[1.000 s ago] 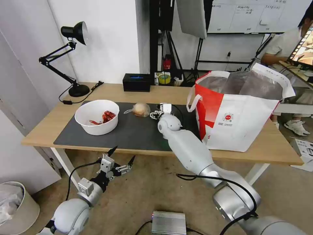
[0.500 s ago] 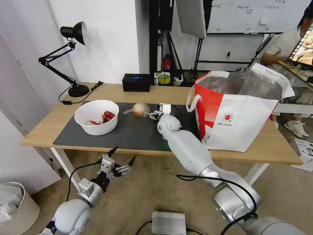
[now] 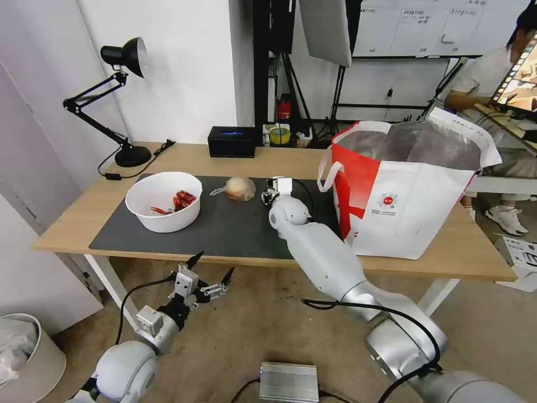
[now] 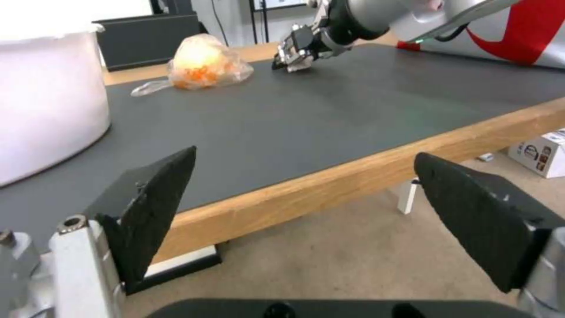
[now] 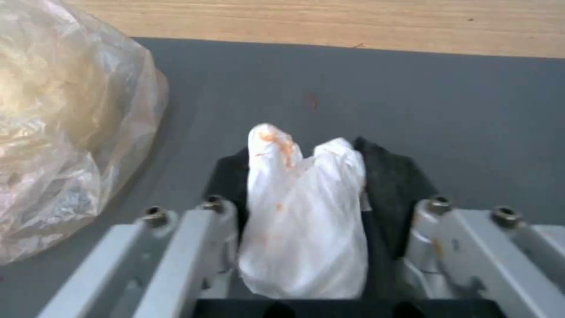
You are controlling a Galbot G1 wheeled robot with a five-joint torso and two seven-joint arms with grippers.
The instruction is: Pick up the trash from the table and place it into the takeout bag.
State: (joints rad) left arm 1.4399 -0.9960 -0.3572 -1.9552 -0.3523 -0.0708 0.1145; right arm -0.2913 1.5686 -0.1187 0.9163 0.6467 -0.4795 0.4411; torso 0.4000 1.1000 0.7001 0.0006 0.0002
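My right gripper point(image 3: 270, 193) rests low on the dark mat point(image 3: 224, 229) of the table point(image 3: 84, 218), shut on a small crumpled white tissue point(image 5: 303, 212) with orange stains. Just beside it lies the clear bag with a tan lump point(image 3: 239, 188), also seen close up as the clear bag point(image 5: 65, 119). The white bowl with red shells point(image 3: 164, 201) stands on the mat's left part. On the table's right end the takeout bag point(image 3: 403, 190) stands open, foil lining showing. My left gripper point(image 3: 207, 274) is held open in front of the table's front edge, nothing between its fingers point(image 4: 153, 203).
A black desk lamp point(image 3: 133, 155) and a black box point(image 3: 232, 141) stand along the table's back edge. A pale bin point(image 3: 22, 358) and a silver box point(image 3: 289, 382) sit on the floor. A small carton point(image 4: 538, 152) lies on the floor near the table leg.
The whole picture has shifted slightly, so the camera moved. My right gripper's fingers look drawn closer together beside the clear bag. The left arm has stayed where it was.
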